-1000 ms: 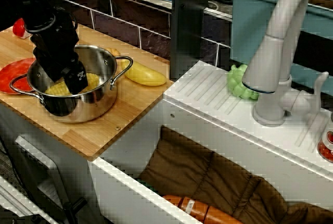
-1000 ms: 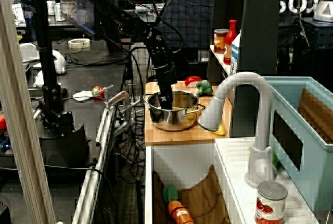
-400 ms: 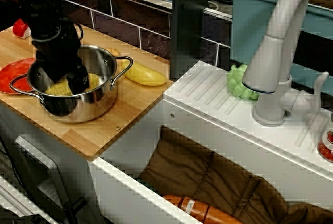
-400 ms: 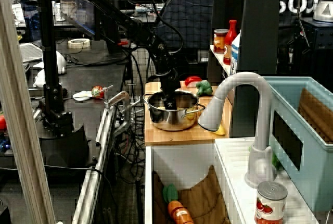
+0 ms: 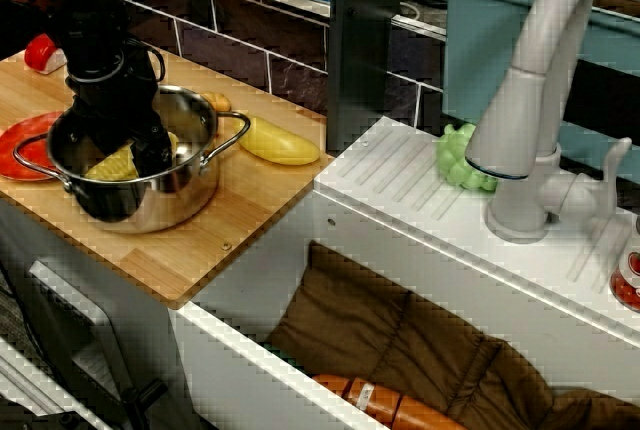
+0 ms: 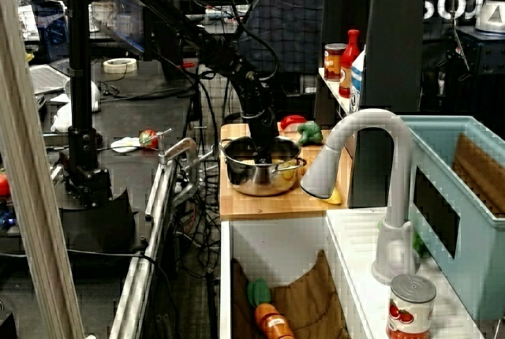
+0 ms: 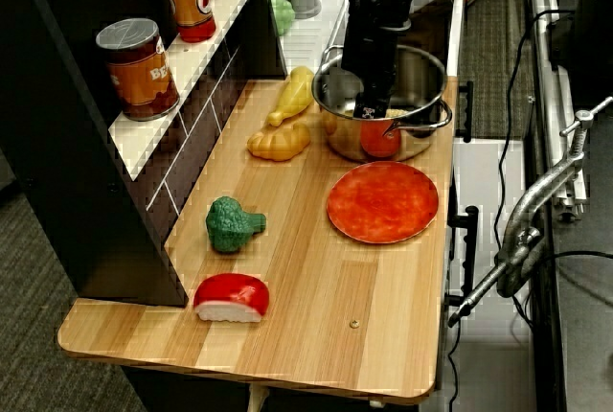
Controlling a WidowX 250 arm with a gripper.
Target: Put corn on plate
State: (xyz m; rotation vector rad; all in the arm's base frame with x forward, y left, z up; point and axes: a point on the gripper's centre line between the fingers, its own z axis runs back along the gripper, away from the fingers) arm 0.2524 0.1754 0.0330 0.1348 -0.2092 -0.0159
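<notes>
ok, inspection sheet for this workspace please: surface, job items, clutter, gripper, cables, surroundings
Surface: wooden counter, beside a white sink unit.
Job's things: corn in the steel pot; red plate bare, next to the pot.
Clutter: yellow banana-like piece, broccoli, red-and-white piece, squash-like piece.
Gripper: gripper down inside the pot at the corn; jaw state hidden.
Cables: black cables behind the counter.
Surroundings: faucet, shelf cans.

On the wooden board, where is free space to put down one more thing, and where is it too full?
The widest bare wood lies between the red plate, the broccoli and the red-and-white piece, out to the board's end. It is crowded at the pot, where the gripper reaches in and the yellow pieces lie alongside.
</notes>
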